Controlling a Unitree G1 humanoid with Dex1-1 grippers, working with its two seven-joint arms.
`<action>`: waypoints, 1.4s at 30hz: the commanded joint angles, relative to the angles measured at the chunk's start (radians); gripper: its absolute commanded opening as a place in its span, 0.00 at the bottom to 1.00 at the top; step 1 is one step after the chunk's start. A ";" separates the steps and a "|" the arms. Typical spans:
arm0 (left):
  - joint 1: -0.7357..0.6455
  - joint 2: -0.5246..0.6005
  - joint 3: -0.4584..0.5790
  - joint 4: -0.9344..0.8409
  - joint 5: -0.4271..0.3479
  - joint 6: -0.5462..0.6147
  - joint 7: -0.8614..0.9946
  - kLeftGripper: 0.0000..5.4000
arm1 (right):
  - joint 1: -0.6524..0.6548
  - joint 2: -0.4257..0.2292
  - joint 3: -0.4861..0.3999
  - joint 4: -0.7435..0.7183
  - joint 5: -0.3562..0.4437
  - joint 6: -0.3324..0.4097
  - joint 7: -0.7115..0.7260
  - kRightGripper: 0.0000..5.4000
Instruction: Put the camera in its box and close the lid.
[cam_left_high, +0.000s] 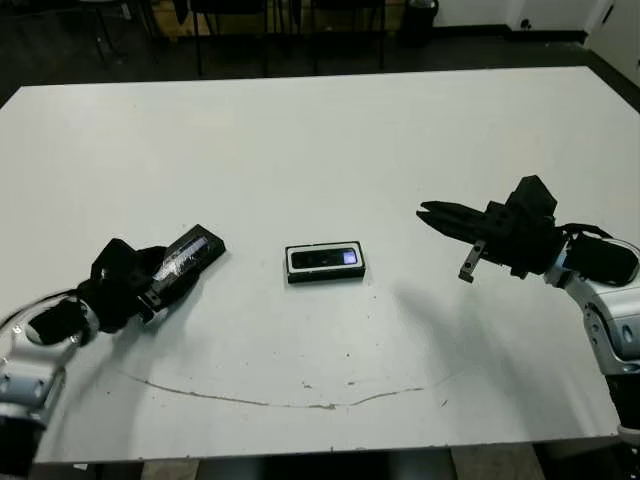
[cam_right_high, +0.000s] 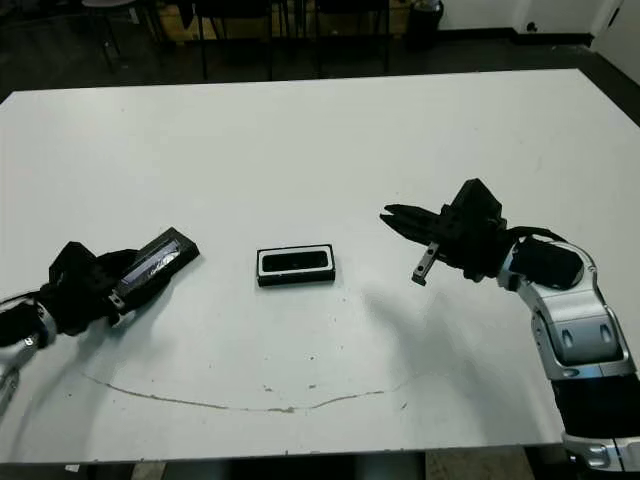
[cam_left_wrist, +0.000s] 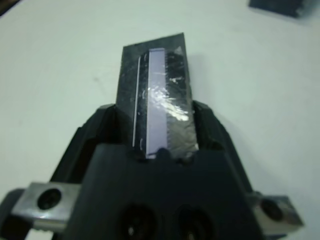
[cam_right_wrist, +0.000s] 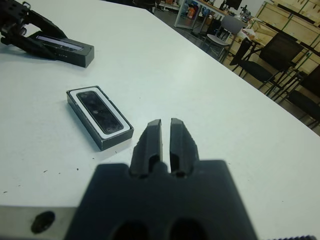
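The box (cam_left_high: 326, 276), black-rimmed with a white lining, lies flat at the table's middle. The slim black camera (cam_left_high: 322, 259) rests inside it, its glossy black front facing up. To the box's left, my left gripper (cam_left_high: 163, 277) is shut on the lid (cam_left_high: 190, 254), a flat glossy black panel whose far end sits on or just above the table. In the left wrist view the lid (cam_left_wrist: 155, 95) is clamped between the two fingers (cam_left_wrist: 206, 125). My right gripper (cam_left_high: 428, 213) hovers to the right of the box, shut and holding nothing, pointing toward it. In the right wrist view the box (cam_right_wrist: 102, 140) lies to the left of the fingertips (cam_right_wrist: 154, 131).
A thin dark scratch line (cam_left_high: 300, 403) runs across the white table near its front edge. Chairs (cam_right_wrist: 270, 57) and wooden crates (cam_right_wrist: 295, 15) stand beyond the table's far side.
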 joint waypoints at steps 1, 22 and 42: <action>0.051 -0.002 -0.071 0.103 0.046 0.055 -0.064 0.50 | 0.014 0.000 -0.001 0.024 0.005 -0.012 0.008 0.00; -0.066 0.003 0.101 -0.316 -0.141 0.232 0.011 0.50 | 0.044 0.058 -0.002 -0.005 0.046 0.036 -0.074 0.00; -0.480 -0.068 -0.223 0.101 0.023 0.201 -0.323 0.50 | 0.041 0.080 0.013 0.028 0.040 0.056 -0.084 0.00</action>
